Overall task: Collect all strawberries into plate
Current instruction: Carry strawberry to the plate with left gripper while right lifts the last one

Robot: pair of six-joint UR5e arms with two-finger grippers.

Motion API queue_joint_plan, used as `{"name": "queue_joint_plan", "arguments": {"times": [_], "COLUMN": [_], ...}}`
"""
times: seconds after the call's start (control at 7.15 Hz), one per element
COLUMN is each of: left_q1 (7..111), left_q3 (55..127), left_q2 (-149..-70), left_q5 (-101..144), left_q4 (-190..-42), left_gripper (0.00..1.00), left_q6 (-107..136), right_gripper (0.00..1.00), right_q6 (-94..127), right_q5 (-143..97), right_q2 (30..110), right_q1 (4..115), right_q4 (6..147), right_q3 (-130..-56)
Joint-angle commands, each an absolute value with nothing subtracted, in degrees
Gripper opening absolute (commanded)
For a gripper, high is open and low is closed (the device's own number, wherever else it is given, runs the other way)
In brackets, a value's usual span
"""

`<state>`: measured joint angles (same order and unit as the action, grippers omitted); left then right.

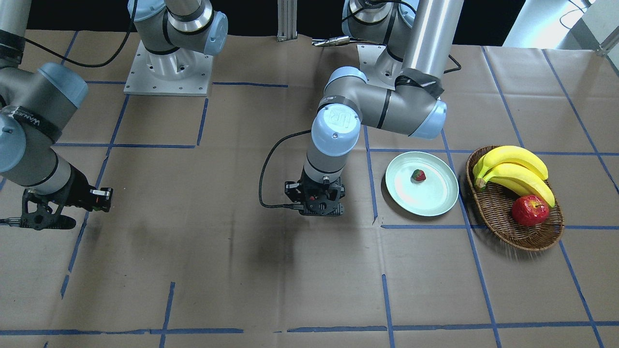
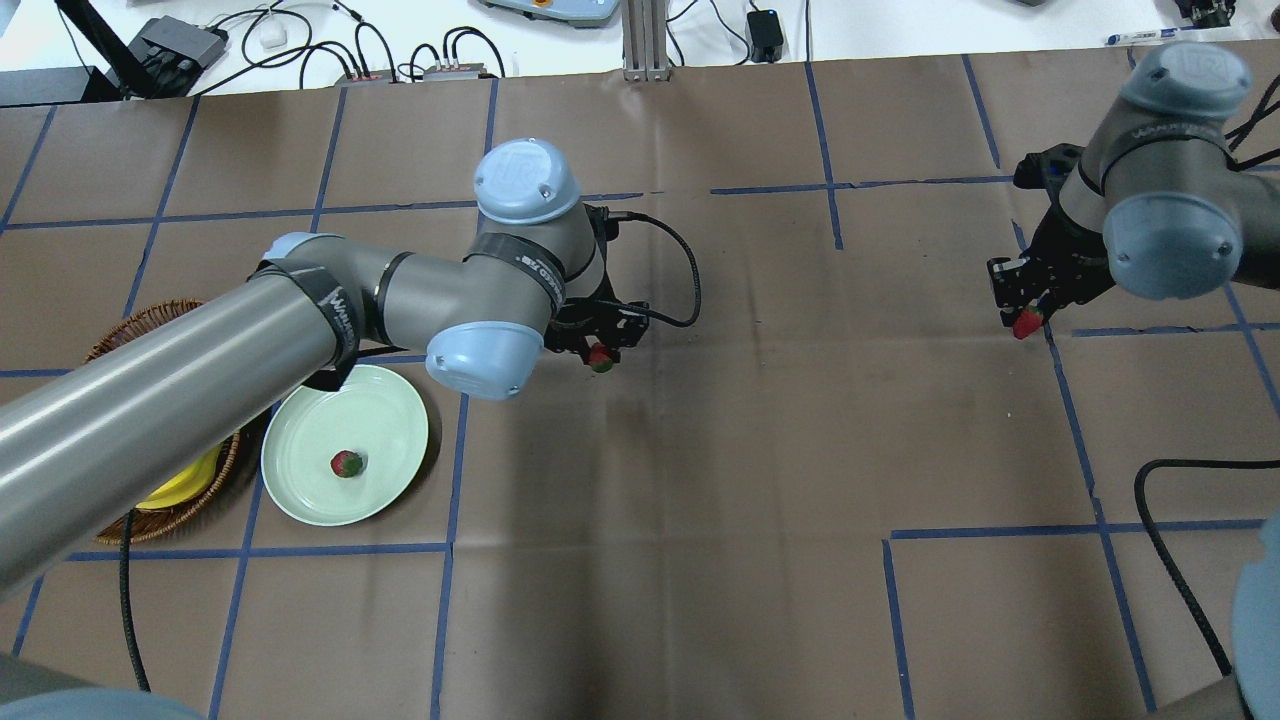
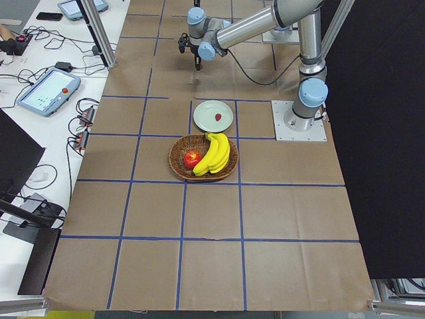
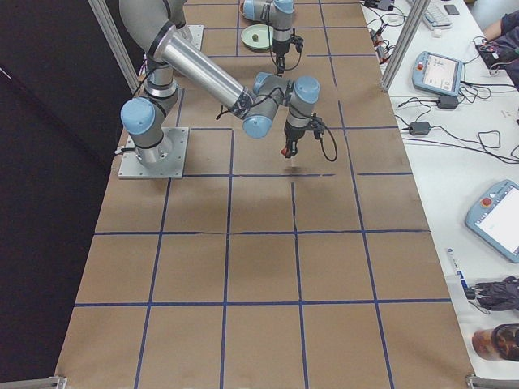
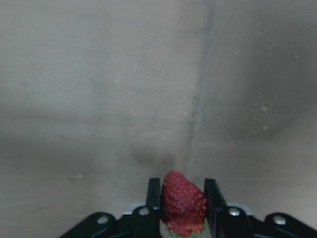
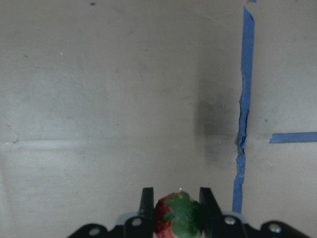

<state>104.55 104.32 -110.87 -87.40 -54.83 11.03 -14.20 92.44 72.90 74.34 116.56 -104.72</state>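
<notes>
Left hand (image 5: 182, 183) pinches strawberry (image 5: 184, 207) — tip outward, cap inward.

Brown paper sheeting (image 2: 760, 450) covers the whole table, marked into large squares by blue tape lines (image 2: 1000, 532). A white side bench (image 3: 60, 159) along one edge carries pale blue-grey handheld control tablets (image 3: 44, 92). Aluminium frame posts (image 3: 99, 33) rise at the table's edge. A black panel (image 3: 385, 133), perhaps a curtain, closes off the opposite side. Soft shadows dull the paper.
</notes>
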Motion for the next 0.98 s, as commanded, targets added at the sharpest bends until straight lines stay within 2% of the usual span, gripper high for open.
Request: {"name": "queue_joint_plan", "arguments": {"times": [0.0, 0.28, 0.56, 0.7, 0.84], "left_q1": [99.2, 90.3, 81.9, 80.7, 80.6], "left_q3": [111.7, 122.4, 128.6, 129.5, 129.5], "left_q2": [-102.7, -96.2, -96.6, -96.9, -97.0], "left_q5": [-96.8, -98.9, -98.7, -98.5, -98.2], "left_q4": [-59.1, -52.9, -45.0, -44.0, -44.0], "left_gripper": [0.00, 0.00, 0.01, 0.30, 0.79], "left_q6": [-6.4, -20.8, -30.3, -31.0, -30.8], "right_gripper": [0.03, 0.04, 0.04, 0.04, 0.04], "right_q6": [-2.0, 9.4, 21.0, 25.1, 29.1], "right_q5": [90.9, 85.5, 84.2, 84.2, 84.2], "right_q2": [72.8, 71.7, 66.7, 64.1, 61.1], "right_q1": [85.3, 94.5, 103.3, 106.6, 108.9], "right_q4": [115.0, 115.5, 115.8, 115.9, 118.0], "right_q3": [-103.1, -102.7, -98.5, -95.8, -94.3]}}
